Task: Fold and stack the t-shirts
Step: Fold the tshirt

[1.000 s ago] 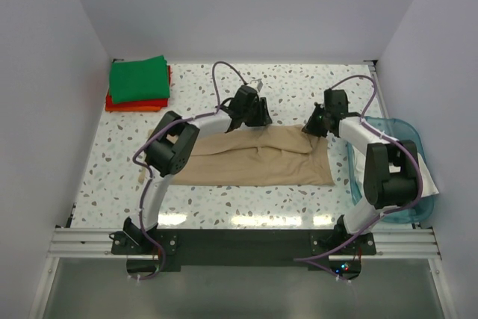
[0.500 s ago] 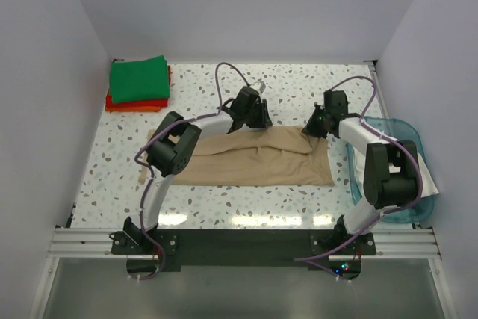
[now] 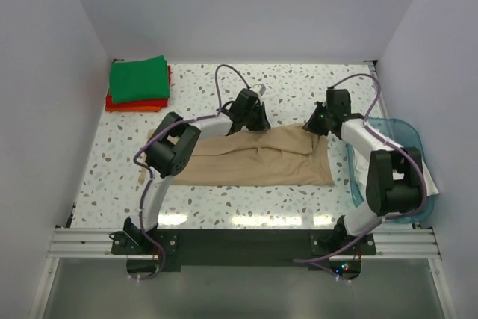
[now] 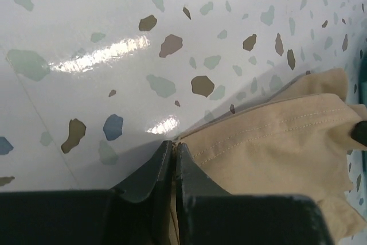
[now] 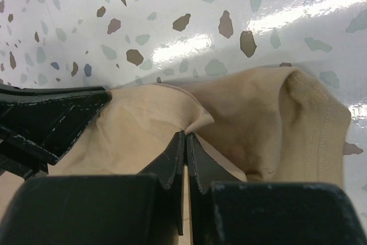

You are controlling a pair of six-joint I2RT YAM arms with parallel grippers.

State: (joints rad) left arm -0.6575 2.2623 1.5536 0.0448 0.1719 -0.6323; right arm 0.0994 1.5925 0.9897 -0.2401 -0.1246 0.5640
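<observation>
The tan t-shirt (image 3: 258, 158) lies spread across mid-frame, its far edge pinched by the left gripper (image 3: 256, 126) and the right gripper (image 3: 312, 128), fingers pressed together on cloth, both arms bent inward over the speckled table (image 3: 224, 199), a green t-shirt (image 3: 139, 78) atop a red-orange t-shirt (image 3: 134, 103) at upper left, pale walls around.

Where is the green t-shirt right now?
In the top view, the green t-shirt lies folded at the far-left corner of the table, atop the red-orange t-shirt.
</observation>
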